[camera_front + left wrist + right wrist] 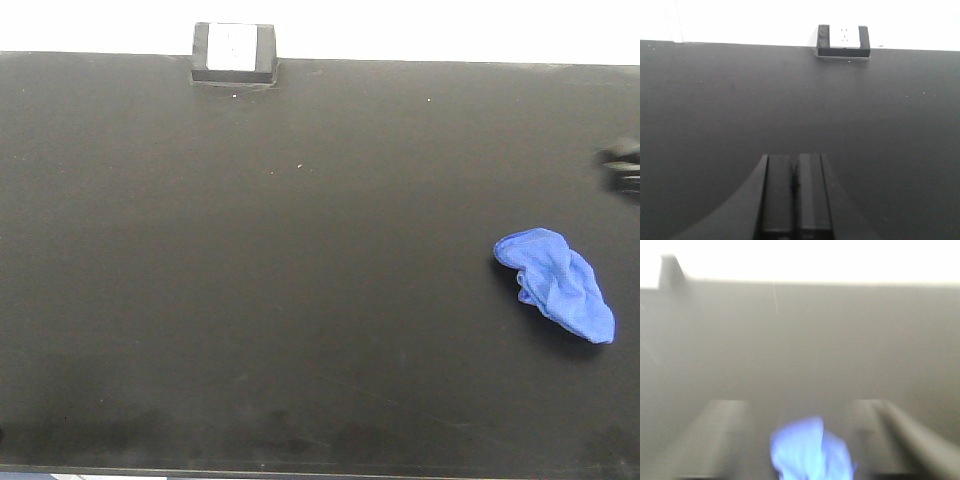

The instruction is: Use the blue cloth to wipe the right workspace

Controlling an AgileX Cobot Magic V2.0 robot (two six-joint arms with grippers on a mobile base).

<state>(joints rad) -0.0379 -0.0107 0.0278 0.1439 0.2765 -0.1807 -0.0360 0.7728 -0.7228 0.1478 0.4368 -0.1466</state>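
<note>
The blue cloth lies crumpled on the black right workspace, near its right side. A dark blur at the front view's right edge is my right gripper, behind the cloth and apart from it. The right wrist view is blurred. There my right gripper is open, its fingers wide apart, and the blue cloth shows low between them, not held. My left gripper is shut on nothing above bare countertop; it is out of the front view.
A small black box with a white face stands at the counter's back edge, left of centre; it also shows as the box in the left wrist view. A white wall runs behind the counter. The front edge crosses the bottom.
</note>
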